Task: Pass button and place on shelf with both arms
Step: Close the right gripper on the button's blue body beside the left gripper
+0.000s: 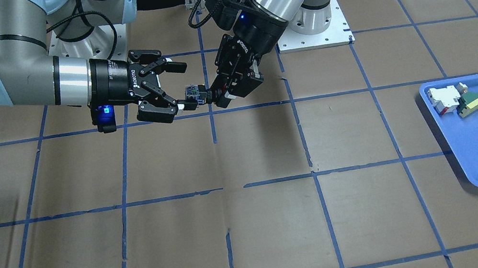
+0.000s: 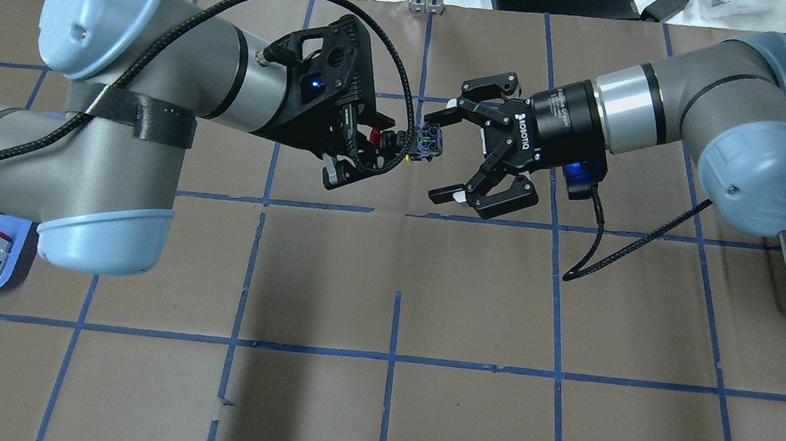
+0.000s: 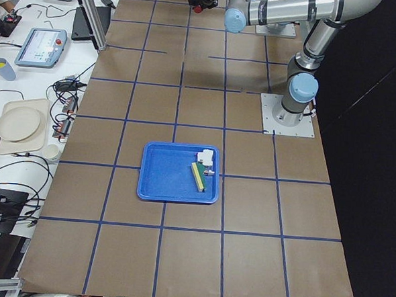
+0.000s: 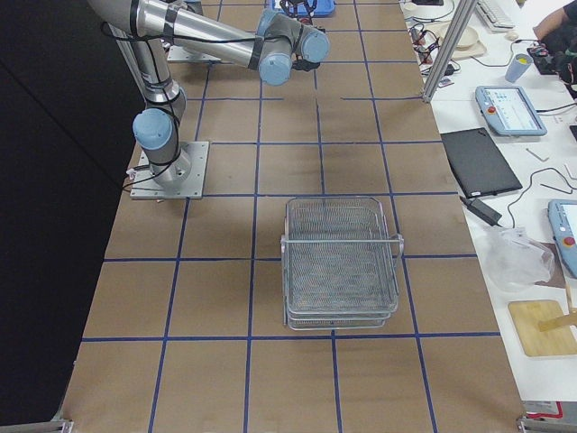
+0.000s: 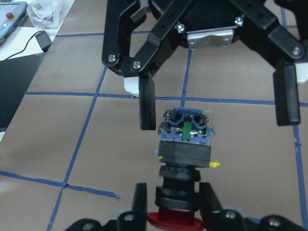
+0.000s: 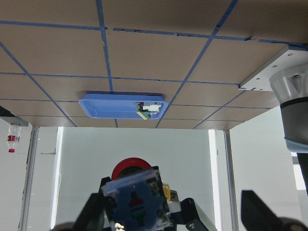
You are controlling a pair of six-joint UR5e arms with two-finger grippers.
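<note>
Button [image 5: 185,144]: hung in mid-air over the desk [image 2: 474,299], right between the two arms, with the red cap toward the left arm and the blue terminal end toward the right one.
Left end effector [image 2: 388,145]: was clamped on the button's neck, just by the cap.
Right end effector [image 2: 439,154]: was spread wide, its fingers [image 5: 147,103] straddling the terminal end. One was just beside it, and neither appeared to touch.
Handling: looked light and rigid, hard plastic. The round neck and cap were likely slippery, the terminals probably delicate.
Best hold: the squared black block, I judged, for its flat faces beyond the left end effector's grip.
Shelf [image 4: 341,262]: stood well apart, on the right arm's side of the desk.
</note>
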